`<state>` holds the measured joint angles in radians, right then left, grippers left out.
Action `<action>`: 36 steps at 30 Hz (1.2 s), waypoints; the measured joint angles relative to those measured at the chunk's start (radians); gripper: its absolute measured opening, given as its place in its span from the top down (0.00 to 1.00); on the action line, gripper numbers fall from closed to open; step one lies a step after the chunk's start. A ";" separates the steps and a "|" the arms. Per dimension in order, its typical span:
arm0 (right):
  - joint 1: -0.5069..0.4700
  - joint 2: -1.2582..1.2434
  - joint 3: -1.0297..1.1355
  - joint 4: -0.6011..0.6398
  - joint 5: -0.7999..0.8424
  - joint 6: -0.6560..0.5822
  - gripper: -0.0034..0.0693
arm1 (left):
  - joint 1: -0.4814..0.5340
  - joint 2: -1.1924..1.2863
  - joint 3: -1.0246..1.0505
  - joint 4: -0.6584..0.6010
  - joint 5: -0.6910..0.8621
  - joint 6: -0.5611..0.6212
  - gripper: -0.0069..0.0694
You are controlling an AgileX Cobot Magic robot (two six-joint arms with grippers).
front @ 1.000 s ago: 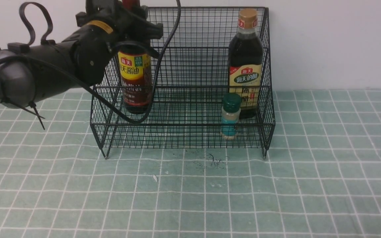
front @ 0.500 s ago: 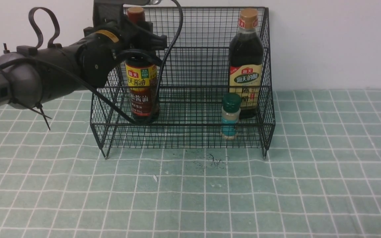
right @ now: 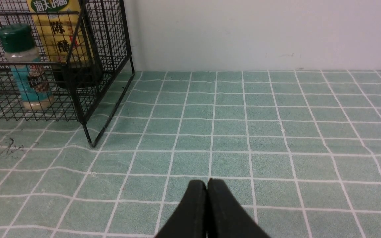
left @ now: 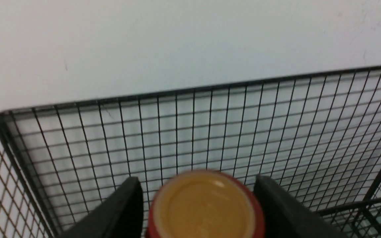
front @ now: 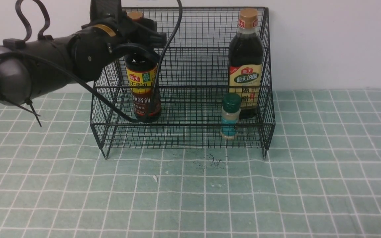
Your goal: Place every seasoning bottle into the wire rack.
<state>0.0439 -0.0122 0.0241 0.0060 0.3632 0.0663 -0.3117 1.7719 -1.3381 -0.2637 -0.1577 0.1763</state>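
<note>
Your left gripper, upper left of frame, fingers apart flanking the tall red-capped dark bottle, upright in the black wire rack, your right gripper pressed together.

Your front view looks forward from between the arms, slightly downward, taking in the whole wire rack against the white wall at middle range. Your left wrist view sits very close above the red-capped bottle, facing the rack's back mesh and the wall. Your right wrist view sits low over the green tiled cloth, facing the wall. It shares the rack's right end with the front view.
</note>
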 joint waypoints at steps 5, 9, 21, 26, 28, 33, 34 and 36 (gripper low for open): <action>0.000 0.000 0.000 0.000 0.000 0.000 0.97 | 0.000 -0.056 0.000 0.000 0.035 0.041 0.38; 0.000 0.000 0.000 0.000 0.000 0.000 0.97 | 0.000 -0.129 0.000 0.002 0.158 0.060 0.38; 0.000 0.000 0.000 0.000 0.000 0.000 0.97 | 0.000 -0.393 0.000 0.016 0.736 0.064 0.62; 0.000 0.000 0.000 0.000 0.000 0.000 0.97 | 0.000 -0.540 0.009 0.017 0.949 0.036 0.88; 0.000 0.000 0.000 0.000 0.000 0.000 0.97 | 0.000 -0.660 0.059 0.017 1.004 -0.007 0.91; 0.000 0.000 0.000 0.000 0.000 0.000 0.97 | 0.000 -0.901 0.221 0.018 1.023 -0.091 0.92; 0.000 0.000 0.000 0.000 0.000 0.000 0.97 | 0.000 -0.951 0.266 0.019 1.024 -0.105 0.92; 0.000 0.000 0.000 0.000 0.000 0.000 0.97 | 0.000 -1.044 0.326 0.019 1.027 -0.121 0.92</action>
<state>0.0439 -0.0122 0.0241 0.0060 0.3632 0.0663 -0.3117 0.7276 -1.0122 -0.2451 0.8697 0.0554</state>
